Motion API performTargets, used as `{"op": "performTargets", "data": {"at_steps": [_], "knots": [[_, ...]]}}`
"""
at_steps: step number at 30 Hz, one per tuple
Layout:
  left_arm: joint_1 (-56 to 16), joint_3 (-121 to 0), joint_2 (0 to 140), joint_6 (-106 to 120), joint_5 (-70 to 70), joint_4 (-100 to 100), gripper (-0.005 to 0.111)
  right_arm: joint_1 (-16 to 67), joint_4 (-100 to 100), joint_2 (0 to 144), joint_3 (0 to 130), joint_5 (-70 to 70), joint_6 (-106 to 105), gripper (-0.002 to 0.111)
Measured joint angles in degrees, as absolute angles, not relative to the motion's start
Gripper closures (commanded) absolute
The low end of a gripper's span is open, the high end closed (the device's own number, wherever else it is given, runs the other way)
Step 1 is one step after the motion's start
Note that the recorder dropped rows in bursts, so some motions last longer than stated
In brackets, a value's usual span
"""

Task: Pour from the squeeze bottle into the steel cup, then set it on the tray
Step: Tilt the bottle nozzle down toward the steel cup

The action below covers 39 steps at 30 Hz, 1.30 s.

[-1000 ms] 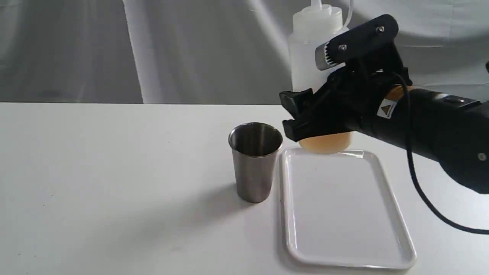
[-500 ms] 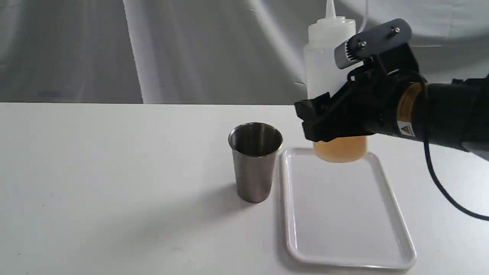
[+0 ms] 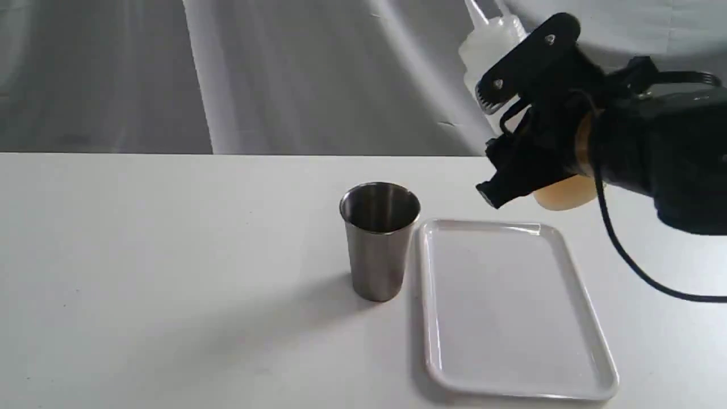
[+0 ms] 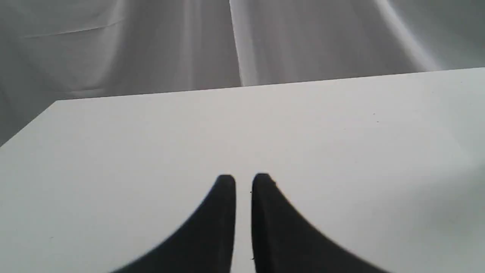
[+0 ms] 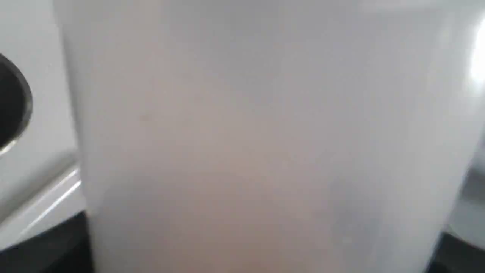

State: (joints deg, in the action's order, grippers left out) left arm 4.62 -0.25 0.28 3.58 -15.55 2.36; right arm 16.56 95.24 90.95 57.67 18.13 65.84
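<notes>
My right gripper (image 3: 514, 179) is shut on the squeeze bottle (image 3: 487, 41) and holds it in the air beyond the tray's far right corner. The bottle leans, its cone nozzle pointing up and to the left, and amber liquid shows at its base. The steel cup (image 3: 379, 241) stands upright on the table, just left of the white tray (image 3: 514, 309), which has nothing on it. In the right wrist view the bottle (image 5: 257, 136) fills the picture, with the cup's rim (image 5: 13, 104) at one edge. My left gripper (image 4: 243, 182) hovers over bare table, fingers nearly touching and holding nothing.
A white table (image 3: 170, 255) carries the cup and tray, and a grey-white draped cloth (image 3: 255, 74) hangs behind it. A black cable (image 3: 630, 261) loops down from the right arm over the table's right side.
The right gripper has carried the bottle to the right, off the tray's far end, and tipped it from upright so the nozzle leans left. Cup and tray have not moved.
</notes>
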Motion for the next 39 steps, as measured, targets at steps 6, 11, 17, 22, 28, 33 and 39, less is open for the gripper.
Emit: {"op": "performTargets", "data": {"at_steps": [6, 11, 17, 22, 28, 33, 39], "knots": [[4.6, -0.3, 0.3, 3.6, -15.6, 2.4, 0.098, 18.0, 98.0, 95.0, 57.7, 24.7, 66.0, 0.108], [4.6, -0.3, 0.3, 3.6, -15.6, 2.4, 0.098, 18.7, 98.4, 97.2, 57.9, 26.2, 65.3, 0.108], [4.6, -0.3, 0.3, 3.6, -15.6, 2.4, 0.098, 19.7, 98.6, 99.1, 59.1, 27.5, 58.2, 0.108], [4.6, -0.3, 0.3, 3.6, -15.6, 2.4, 0.098, 20.0, 98.7, 99.9, 60.1, 28.3, 55.0, 0.108], [4.6, -0.3, 0.3, 3.6, -15.6, 2.4, 0.098, 20.0, 98.9, 101.7, 60.3, 29.9, 47.5, 0.108], [4.6, -0.3, 0.3, 3.6, -15.6, 2.4, 0.098, 20.0, 98.9, 102.8, 60.5, 30.3, 42.0, 0.108], [4.6, -0.3, 0.3, 3.6, -15.6, 2.4, 0.098, 20.0, 99.0, 104.2, 61.8, 30.5, 37.4, 0.108]]}}
